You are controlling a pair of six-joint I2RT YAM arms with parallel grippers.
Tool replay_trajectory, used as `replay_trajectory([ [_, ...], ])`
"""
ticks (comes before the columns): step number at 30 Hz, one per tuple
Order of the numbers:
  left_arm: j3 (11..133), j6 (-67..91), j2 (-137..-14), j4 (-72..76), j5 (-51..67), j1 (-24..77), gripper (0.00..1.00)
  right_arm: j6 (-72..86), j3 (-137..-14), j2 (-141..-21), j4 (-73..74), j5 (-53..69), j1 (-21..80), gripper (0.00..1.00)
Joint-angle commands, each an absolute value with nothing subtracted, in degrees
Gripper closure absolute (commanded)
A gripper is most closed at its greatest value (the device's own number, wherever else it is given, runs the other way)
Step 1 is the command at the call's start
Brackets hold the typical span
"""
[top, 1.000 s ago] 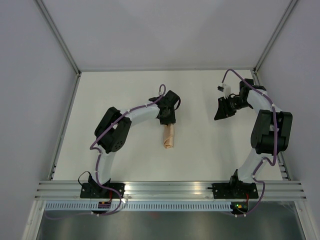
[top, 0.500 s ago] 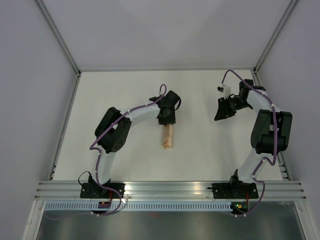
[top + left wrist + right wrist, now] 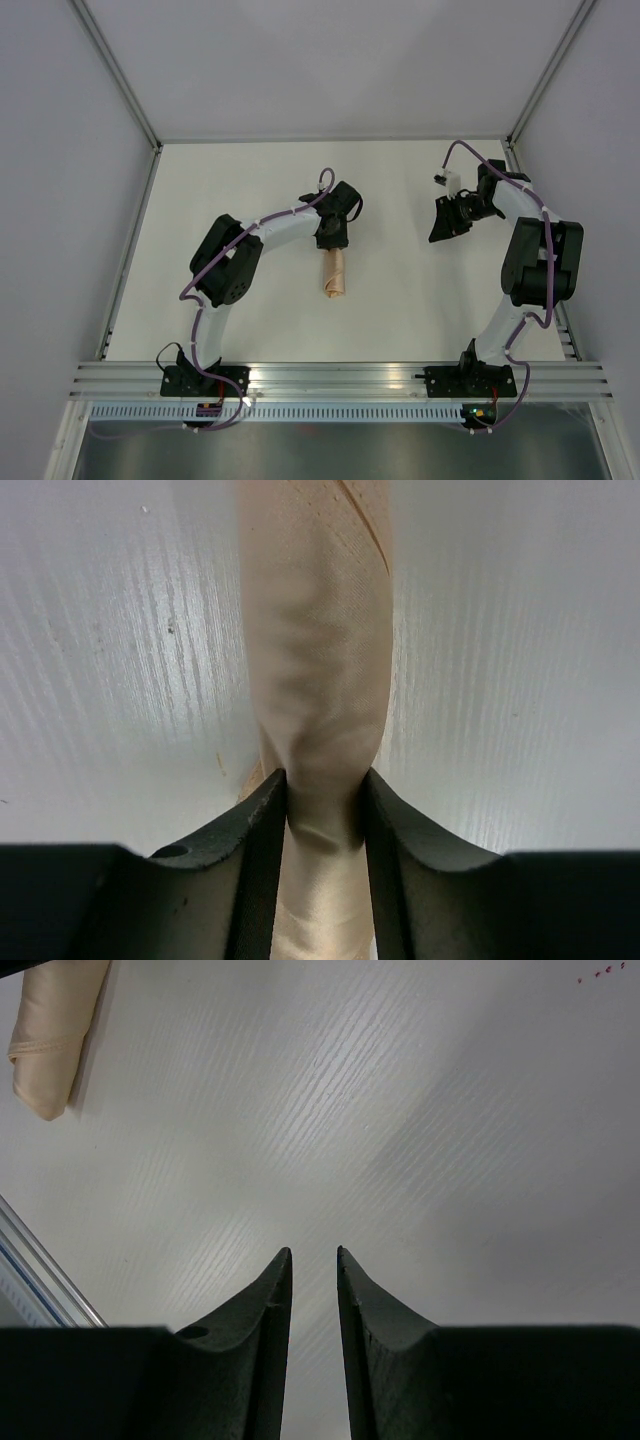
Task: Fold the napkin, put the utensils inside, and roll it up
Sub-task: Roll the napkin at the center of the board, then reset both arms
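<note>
Napkin rolled, pinched by left hand | right hand narrowly parted, empty

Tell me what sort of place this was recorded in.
Probably a lab robot test cell, not a home: a white table walled by plain grey panels in aluminium framing, a left arm and right arm bolted to a rail, a rolled napkin on it.

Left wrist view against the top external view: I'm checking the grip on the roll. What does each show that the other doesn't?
Only the left wrist view shows the left gripper with its fingers pinching the rolled napkin from both sides, denting it. Only the top external view shows the roll's near end and the right gripper, apart and holding nothing. Both show the napkin lying on the white table, gripped at one end.
</note>
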State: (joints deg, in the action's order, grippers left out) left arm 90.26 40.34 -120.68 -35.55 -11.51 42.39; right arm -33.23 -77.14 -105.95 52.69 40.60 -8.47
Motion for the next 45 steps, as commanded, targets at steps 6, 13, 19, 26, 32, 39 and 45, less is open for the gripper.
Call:
replay_trajectory([
  [6, 93.60, 37.53, -119.36, -38.14, -13.36, 42.98, 0.61, -33.66, -76.46, -106.87, 51.59, 40.43, -8.35, 0.71],
  [13, 94.22, 37.70, -119.44, -39.37, -14.59, 42.98, 0.55, -33.66, -76.38, -107.14, 51.50, 40.43, -8.35, 0.71],
  [19, 94.75, 37.70, -119.53, -40.60, -15.82, 43.07, 0.50, -33.84, -76.20, -107.31, 51.33, 40.17, -8.35, 0.72],
  [26, 94.75, 37.70, -119.36, -41.48, -17.14, 43.07, 0.43, -33.93, -76.11, -107.40, 51.33, 40.17, -8.44, 0.72],
  [32, 94.83, 36.04, -118.74, -40.96, -17.05, 43.42, 0.40, -34.01, -75.94, -107.31, 51.24, 39.90, -8.35, 0.72],
  [39, 95.80, 32.00, -117.51, -39.64, -17.66, 43.59, 0.36, -33.75, -76.46, -108.37, 50.71, 39.73, -8.35, 0.72],
  [45, 95.01, 28.57, -112.07, -37.27, -17.58, 43.33, 0.33, -33.05, -76.46, -106.97, 50.01, 39.64, -8.44, 0.70],
])
